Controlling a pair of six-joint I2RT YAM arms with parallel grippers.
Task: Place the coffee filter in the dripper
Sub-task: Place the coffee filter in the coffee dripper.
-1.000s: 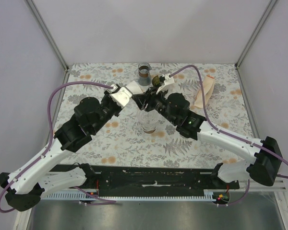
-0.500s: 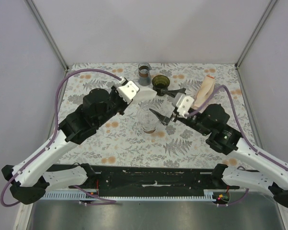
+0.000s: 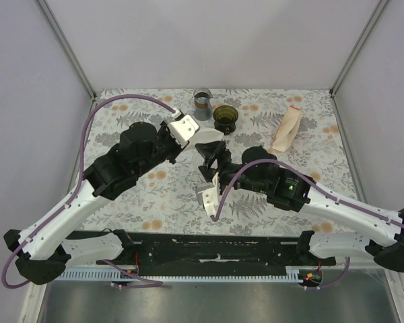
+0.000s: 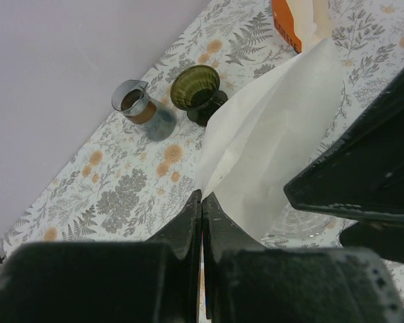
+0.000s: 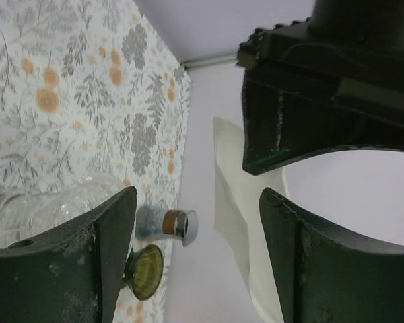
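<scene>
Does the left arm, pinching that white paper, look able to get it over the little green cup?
Probably yes. The left gripper holds the coffee filter just short of the dripper, and nothing stands between them. The open right gripper sits on the near side, off that path.

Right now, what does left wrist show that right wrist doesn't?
Only left wrist: the packet, and the left gripper shut on a corner of the filter.
Only right wrist: the right gripper open with nothing between its fingers, and a clear view of the carafe beside it.
Both: the filter held up off the table, the dripper with no filter in it yet, and the jar next to the dripper.
</scene>
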